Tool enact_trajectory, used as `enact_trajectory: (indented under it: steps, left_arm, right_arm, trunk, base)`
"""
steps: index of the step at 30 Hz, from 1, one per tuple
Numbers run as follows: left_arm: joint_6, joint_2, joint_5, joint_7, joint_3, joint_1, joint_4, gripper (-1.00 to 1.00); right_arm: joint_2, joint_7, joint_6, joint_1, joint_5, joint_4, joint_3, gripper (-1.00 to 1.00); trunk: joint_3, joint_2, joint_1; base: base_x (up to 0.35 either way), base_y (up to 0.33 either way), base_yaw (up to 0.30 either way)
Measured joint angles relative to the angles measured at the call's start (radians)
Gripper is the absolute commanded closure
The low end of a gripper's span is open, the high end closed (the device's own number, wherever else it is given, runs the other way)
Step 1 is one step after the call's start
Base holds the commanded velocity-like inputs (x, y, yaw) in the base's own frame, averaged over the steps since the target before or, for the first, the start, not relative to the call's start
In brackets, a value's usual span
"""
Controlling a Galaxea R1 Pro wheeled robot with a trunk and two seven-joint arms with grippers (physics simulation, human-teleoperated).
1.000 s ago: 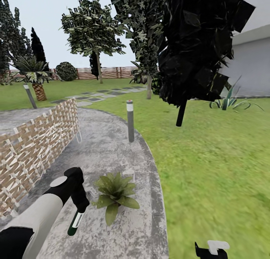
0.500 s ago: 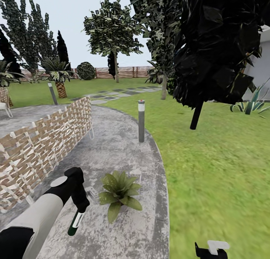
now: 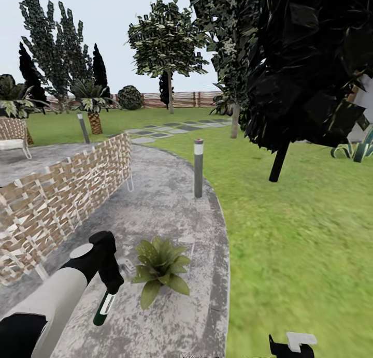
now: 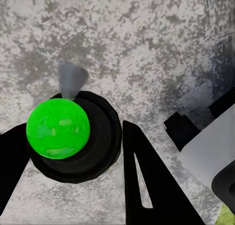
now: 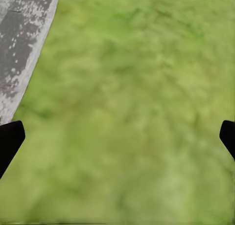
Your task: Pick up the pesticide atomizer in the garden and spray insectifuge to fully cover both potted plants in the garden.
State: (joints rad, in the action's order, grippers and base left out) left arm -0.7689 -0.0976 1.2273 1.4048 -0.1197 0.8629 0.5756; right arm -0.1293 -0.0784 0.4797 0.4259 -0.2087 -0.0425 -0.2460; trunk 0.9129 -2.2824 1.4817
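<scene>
My left gripper (image 3: pixel 110 281) is shut on the pesticide atomizer (image 3: pixel 104 306), a slim dark-green bottle with a white label that hangs down over the paving. In the left wrist view the atomizer (image 4: pixel 58 129) appears end-on as a bright green disc in a black ring, clamped between the black fingers (image 4: pixel 142 181). One potted plant (image 3: pixel 159 267), a low rosette of broad green leaves, sits on the grey paved circle (image 3: pixel 155 208) just right of that gripper. My right gripper (image 3: pixel 292 345) is low at the right over the garden lawn (image 3: pixel 290 218), open (image 5: pixel 117 137) with nothing between its fingers.
A woven wicker screen (image 3: pixel 62 192) runs along the left of the paving. A grey bollard light (image 3: pixel 198 168) stands at the paving's edge behind the plant. A dark tree (image 3: pixel 311 62) overhangs the lawn at right. A slatted fence (image 3: pixel 181 99) closes the far side.
The whole view has swung left, so the scene has slid right in the picture. Both arms keep the same pose, with the atomizer still held.
</scene>
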Motion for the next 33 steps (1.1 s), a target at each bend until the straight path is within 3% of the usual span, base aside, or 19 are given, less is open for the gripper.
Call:
enact_trajectory:
  steps: [7,12,16,18,25,33]
  left_arm:
    - [-0.003,-0.001,0.002,-0.003,0.003,0.000,-0.001,1.00]
    - [-0.026,0.001,0.002,-0.005,0.002,-0.001,-0.005,1.00]
    - [-0.126,0.020,0.006,-0.051,0.001,-0.007,-0.004,1.00]
    - [-0.143,0.019,0.000,-0.077,0.002,-0.024,-0.002,1.00]
    - [-0.149,0.020,-0.005,-0.089,0.003,-0.038,0.000,1.00]
    - [-0.149,0.021,-0.006,-0.090,0.006,-0.038,0.001,1.00]
  right_arm:
    - [0.000,0.000,0.000,0.000,0.000,0.000,-0.001,-1.00]
    - [-0.001,0.000,-0.001,0.000,0.000,0.000,0.000,-1.00]
    - [-0.001,0.000,-0.001,0.000,0.000,0.000,0.000,-1.00]
    - [-0.001,0.000,-0.001,0.000,0.000,0.000,0.000,-1.00]
    - [0.000,0.000,0.000,0.000,0.000,0.000,0.000,-1.00]
    - [0.000,0.000,0.001,0.000,0.000,0.000,0.000,-1.00]
  trunk:
    - [0.000,0.000,0.000]
    - [0.000,0.000,0.000]
    - [0.000,0.000,0.000]
    - [0.000,0.000,0.000]
    - [0.000,0.000,-0.001]
    - [0.000,0.000,0.000]
  base:
    - [-0.030,-0.022,0.259]
    - [-0.001,0.000,0.049]
    - [0.000,0.000,0.002]
    - [0.000,0.000,0.000]
    - [0.063,-0.104,0.024]
    - [0.057,-0.252,0.251]
